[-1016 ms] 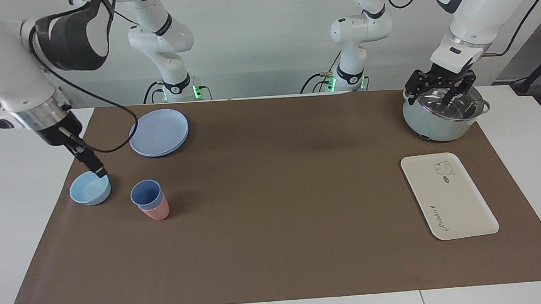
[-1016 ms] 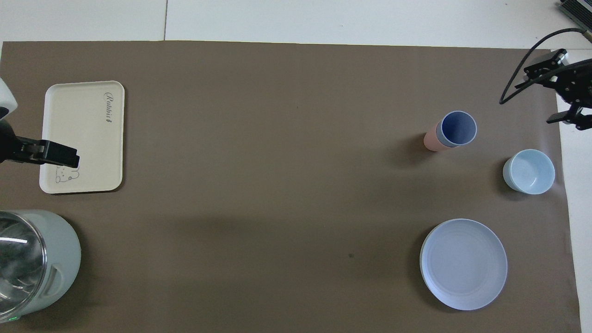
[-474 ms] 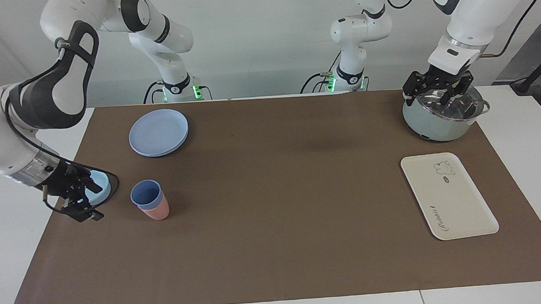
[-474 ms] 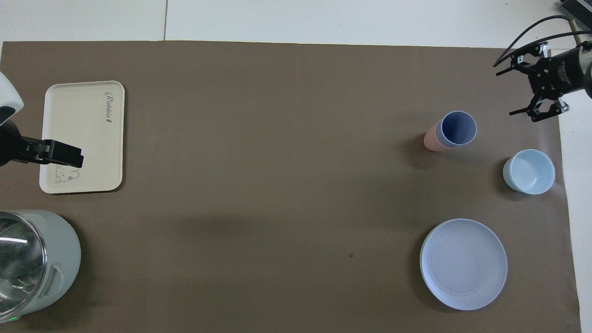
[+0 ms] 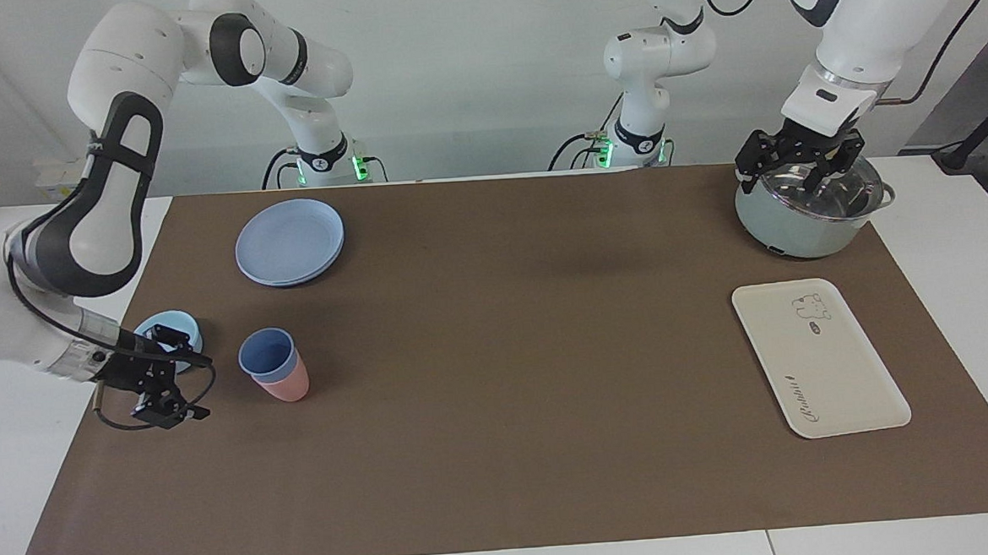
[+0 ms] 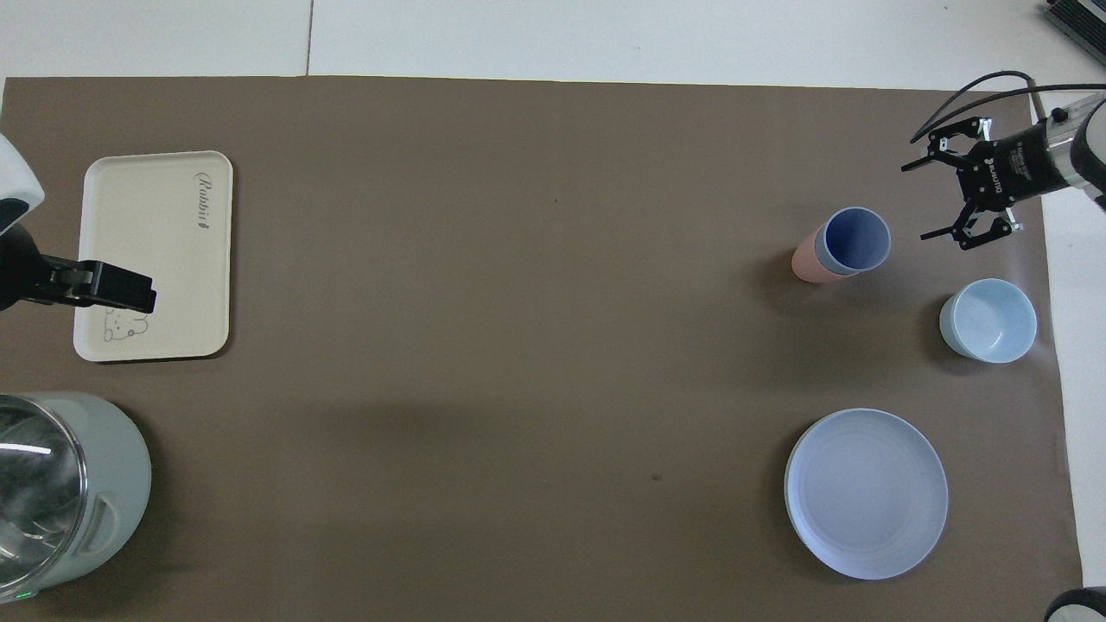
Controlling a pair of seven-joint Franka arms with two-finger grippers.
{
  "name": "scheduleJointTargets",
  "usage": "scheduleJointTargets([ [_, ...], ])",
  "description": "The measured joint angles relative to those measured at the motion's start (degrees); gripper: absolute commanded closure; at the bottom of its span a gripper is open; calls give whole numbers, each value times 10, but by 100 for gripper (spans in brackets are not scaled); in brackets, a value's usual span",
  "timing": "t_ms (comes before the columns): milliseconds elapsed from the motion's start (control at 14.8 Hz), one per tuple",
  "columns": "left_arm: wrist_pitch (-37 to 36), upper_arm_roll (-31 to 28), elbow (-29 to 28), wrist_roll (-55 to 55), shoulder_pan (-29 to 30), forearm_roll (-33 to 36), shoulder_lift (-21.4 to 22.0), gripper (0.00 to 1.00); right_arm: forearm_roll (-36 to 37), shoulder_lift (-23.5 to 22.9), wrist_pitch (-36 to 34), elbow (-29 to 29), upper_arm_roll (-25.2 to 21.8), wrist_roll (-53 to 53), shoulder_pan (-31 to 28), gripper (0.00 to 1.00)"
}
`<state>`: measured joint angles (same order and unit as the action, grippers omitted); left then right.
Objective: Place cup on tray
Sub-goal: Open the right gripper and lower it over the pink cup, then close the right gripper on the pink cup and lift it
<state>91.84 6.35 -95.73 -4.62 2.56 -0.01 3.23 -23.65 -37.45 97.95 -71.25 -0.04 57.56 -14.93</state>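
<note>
While it sits nested in a pink tumbler [image 5: 287,388], the plain blue tapered cup [image 5: 268,355] stands upright beside the right claw [image 5: 185,385], whose fingers are spread wide and empty; the tray [image 5: 837,378] lies well apart, and the left claw [image 5: 801,170] is spread wide high above the table.

Two fixed cameras cover one table. The facing view looks from high across the table toward the robots, whose bases stand along its top edge. The overhead view looks steeply down from above the robots' end, half a turn from the first. Both take in most of the brown mat [image 5: 499,379], including the tray [image 5: 819,358] [image 6: 155,255] and the round blue plate [image 5: 290,242] [image 6: 866,492].
</note>
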Motion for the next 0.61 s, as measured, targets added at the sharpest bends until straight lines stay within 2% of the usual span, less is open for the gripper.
scheduleJointTargets([
  [339, 1, 0, 0, 1, 0, 0, 0, 0, -25, -30, -1, -15, 2, 0, 0, 0],
  [609, 2, 0, 0, 2, 0, 0, 0, 0, -75, -23, 13, -79, 3, -9, 0, 0],
])
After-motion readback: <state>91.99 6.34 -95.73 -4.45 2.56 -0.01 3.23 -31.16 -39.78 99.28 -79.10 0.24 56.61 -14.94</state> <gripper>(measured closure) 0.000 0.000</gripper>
